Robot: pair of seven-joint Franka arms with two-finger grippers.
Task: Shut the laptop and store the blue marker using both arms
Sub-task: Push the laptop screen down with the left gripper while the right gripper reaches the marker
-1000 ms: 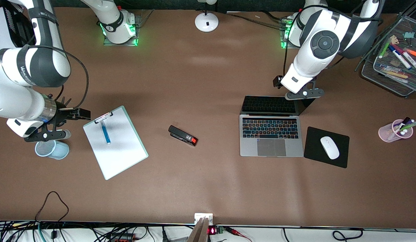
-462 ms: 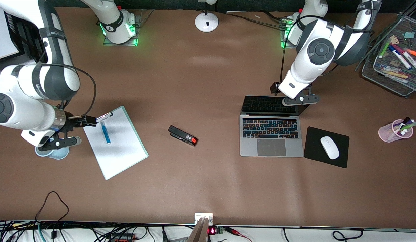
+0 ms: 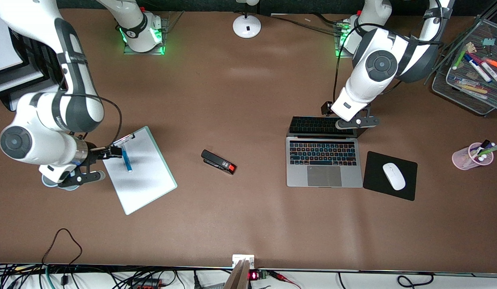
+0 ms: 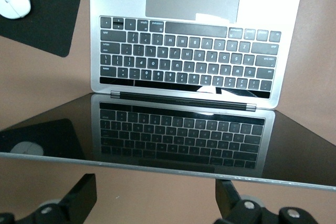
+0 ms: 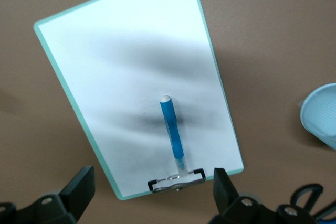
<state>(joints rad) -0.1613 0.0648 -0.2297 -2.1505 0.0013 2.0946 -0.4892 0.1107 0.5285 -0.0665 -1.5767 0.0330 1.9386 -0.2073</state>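
Arms both closing in: right gripper (image 3: pixel 99 162), fingers spread, moving over the blue marker (image 3: pixel 126 158); left gripper (image 3: pixel 355 123), spread too, settling over the laptop (image 3: pixel 323 150) lid edge — nothing grasped.

Brown table (image 3: pixel 248 80), perhaps matte

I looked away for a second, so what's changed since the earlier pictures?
The right end effector slid from over the cup to over the clipboard, by the blue marker. The left end effector edged over the laptop lid. Both are open, holding nothing. Everything else stayed.
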